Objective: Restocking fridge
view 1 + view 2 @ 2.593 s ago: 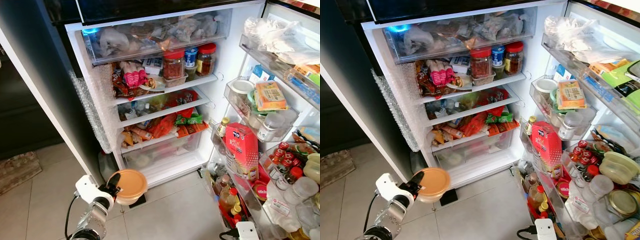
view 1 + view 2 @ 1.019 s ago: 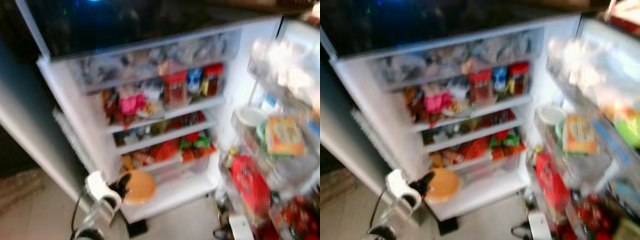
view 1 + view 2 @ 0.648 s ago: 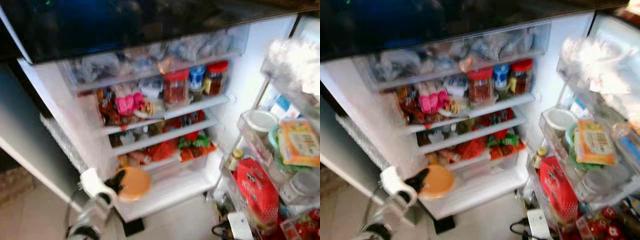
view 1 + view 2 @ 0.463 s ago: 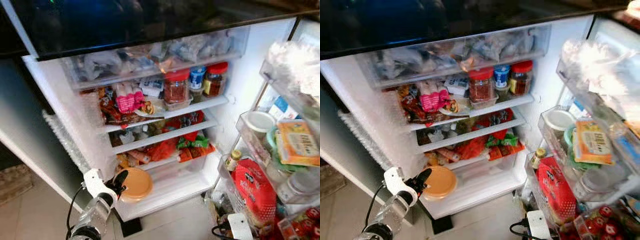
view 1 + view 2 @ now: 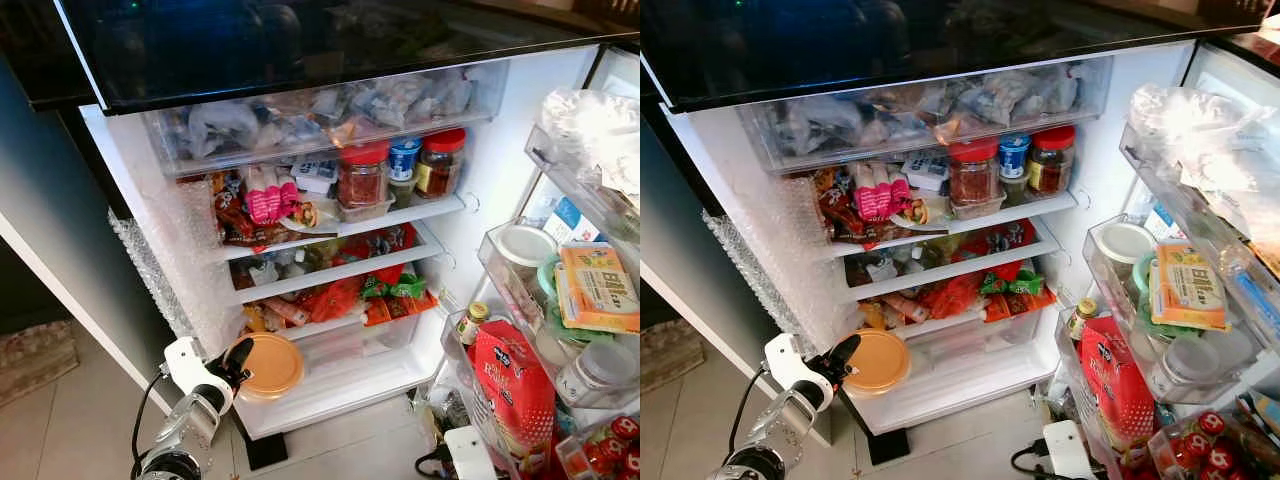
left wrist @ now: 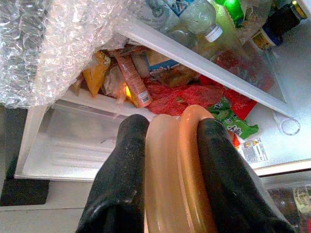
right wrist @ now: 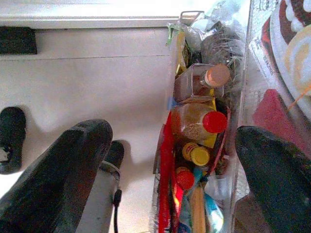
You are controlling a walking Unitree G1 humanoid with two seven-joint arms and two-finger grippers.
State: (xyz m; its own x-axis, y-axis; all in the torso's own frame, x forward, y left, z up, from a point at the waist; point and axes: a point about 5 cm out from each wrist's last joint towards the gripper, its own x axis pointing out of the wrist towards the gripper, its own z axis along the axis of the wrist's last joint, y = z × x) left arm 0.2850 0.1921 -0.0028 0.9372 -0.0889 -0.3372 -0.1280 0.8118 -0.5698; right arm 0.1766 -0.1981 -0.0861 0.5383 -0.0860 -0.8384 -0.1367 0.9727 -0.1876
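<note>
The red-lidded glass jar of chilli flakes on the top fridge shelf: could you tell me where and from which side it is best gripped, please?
Probably grip the red-lidded glass jar of chilli flakes around its straight body just below the lid, coming from the open front. It stands upright at the shelf's front edge, the clear drawer close above blocks a top approach, and the blue-lidded jar crowds one side.

Open fridge (image 5: 480, 200) ahead, door swung aside on the right. All 3 shelves packed: 3 jars (image 5: 400, 170) crowding the top shelf, packets (image 5: 345, 295) filling the lower 2. Bubble wrap (image 5: 165, 270) draped over the left wall, narrowing that edge. Only free room: the bare white fridge floor below the lowest shelf (image 5: 350, 340). Door racks (image 5: 1160, 300) crammed with bottles and a red bag (image 5: 1110, 385), crowding the right side.
</note>
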